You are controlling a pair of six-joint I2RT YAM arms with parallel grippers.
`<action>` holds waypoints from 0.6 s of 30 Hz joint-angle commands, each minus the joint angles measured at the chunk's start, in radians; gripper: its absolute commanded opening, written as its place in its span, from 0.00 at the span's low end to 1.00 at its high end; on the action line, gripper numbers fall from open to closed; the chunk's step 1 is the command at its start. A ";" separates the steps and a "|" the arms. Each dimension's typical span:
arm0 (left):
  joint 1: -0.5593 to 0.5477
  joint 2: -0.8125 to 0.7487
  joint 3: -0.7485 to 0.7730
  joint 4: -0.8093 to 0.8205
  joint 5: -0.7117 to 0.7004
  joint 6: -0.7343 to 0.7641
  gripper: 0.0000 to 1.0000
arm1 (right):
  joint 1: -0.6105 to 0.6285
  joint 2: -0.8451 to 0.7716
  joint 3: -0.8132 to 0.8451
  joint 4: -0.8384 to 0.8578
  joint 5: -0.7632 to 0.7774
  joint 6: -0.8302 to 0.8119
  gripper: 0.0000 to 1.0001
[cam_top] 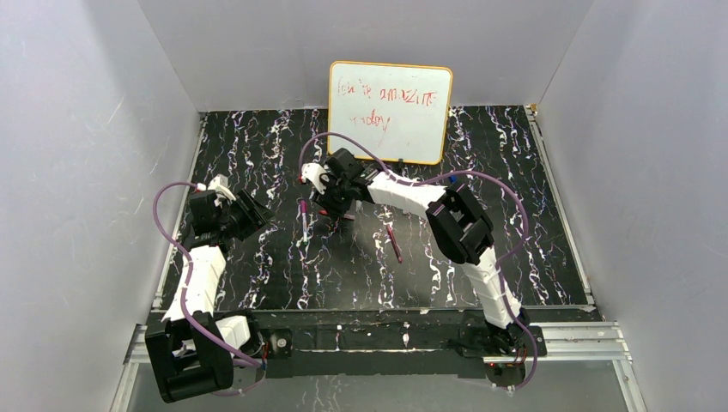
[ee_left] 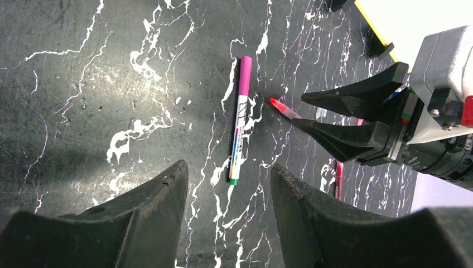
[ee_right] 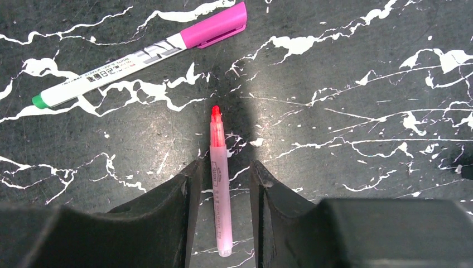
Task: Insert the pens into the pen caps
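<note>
Pink pen (ee_right: 221,184), red tip bare, lies on the black marbled table (ee_right: 362,167) at lower centre of the right wrist view, tip pointing up-frame. The right gripper (ee_right: 225,167) straddles it, jaws apart; a gap shows between the pen and the right-hand finger. A white pen (ee_right: 117,67) with magenta cap (ee_right: 215,25) lies at upper left. The left gripper (ee_left: 228,173) hangs with jaws apart, holding nothing.

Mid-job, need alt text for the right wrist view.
An uncapped pink pen with a red tip lies on the black marbled table between the open fingers of the right tool. A capped white pen lies beyond it.
</note>
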 commanded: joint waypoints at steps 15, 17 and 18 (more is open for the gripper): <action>0.004 -0.013 -0.007 -0.004 0.028 0.011 0.53 | 0.024 -0.021 -0.029 0.057 0.041 0.000 0.41; 0.003 -0.013 -0.007 -0.003 0.028 0.011 0.53 | 0.033 -0.021 -0.032 0.061 0.041 0.003 0.41; 0.004 -0.013 -0.007 -0.003 0.029 0.011 0.53 | 0.035 -0.021 -0.034 0.061 0.043 0.004 0.41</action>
